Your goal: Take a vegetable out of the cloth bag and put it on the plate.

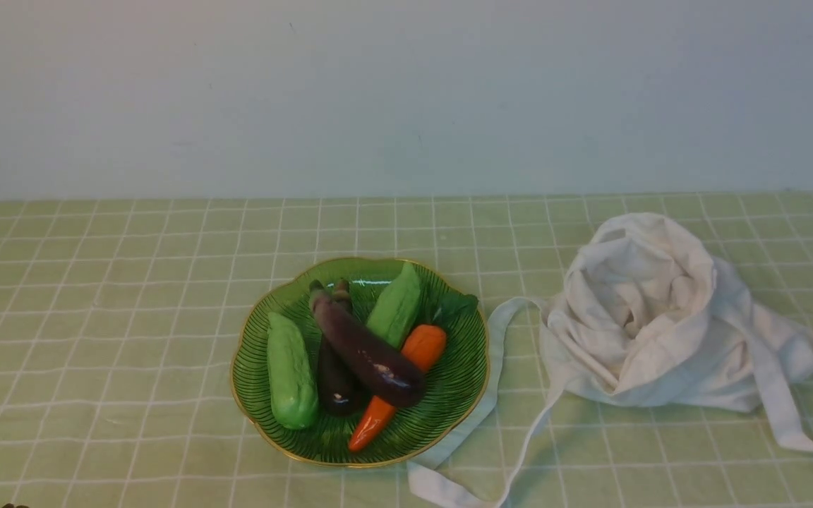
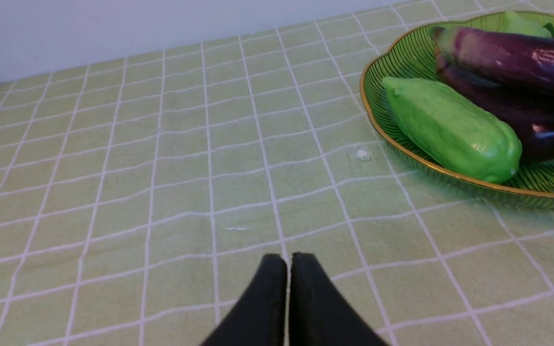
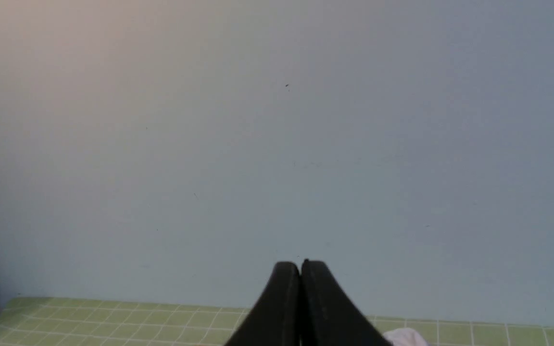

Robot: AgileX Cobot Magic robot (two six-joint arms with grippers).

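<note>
Plate (image 1: 463,381) holds five vegetables (image 1: 368,353); bag (image 1: 646,317) slumped.

The place looked like a staged tabletop set-up dressed as a home kitchen. A pale green checked tablecloth (image 1: 96,317) covered the lower half of the front view, and a plain grey-white wall (image 1: 406,92) filled the upper half. Glossy, toy-like vegetables (image 1: 368,349) lay on a green plate (image 1: 442,406) at lower centre, with a white cloth bag (image 1: 646,310) at lower right.

Front view overlooks whole table (image 1: 96,317), left wrist low beside the same plate (image 2: 404,55), right wrist faces wall (image 3: 277,144)
</note>
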